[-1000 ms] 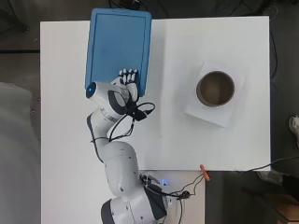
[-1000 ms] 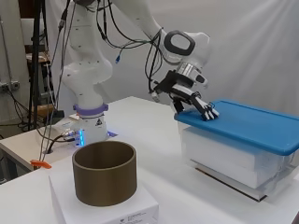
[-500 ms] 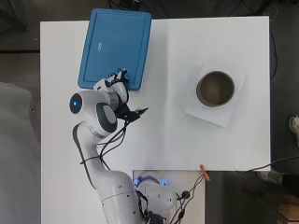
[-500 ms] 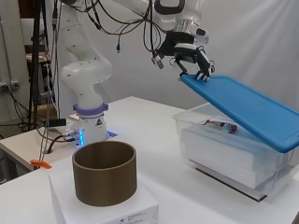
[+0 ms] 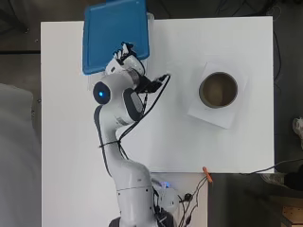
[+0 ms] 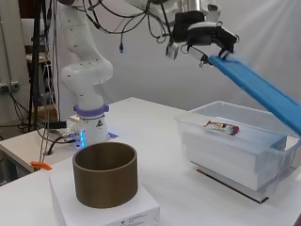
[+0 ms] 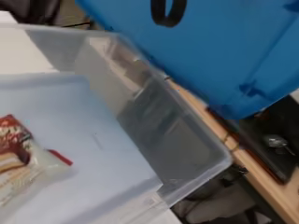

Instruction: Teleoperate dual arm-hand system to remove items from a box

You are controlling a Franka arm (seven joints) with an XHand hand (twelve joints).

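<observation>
Lifting the flat blue plastic lid [image 6: 256,89] by its edge, our hand [image 6: 209,40] clamped on it, we open the clear plastic box [image 6: 235,150] (packet [image 6: 221,127] inside); next, set the lid aside.

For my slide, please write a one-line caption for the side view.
The hand lifts one edge of the blue lid, exposing a snack packet inside the clear box.

Blue lid [image 6: 263,92], clear box [image 6: 235,146], brown ring [image 6: 105,174], red/white packet [image 6: 220,126].
</observation>
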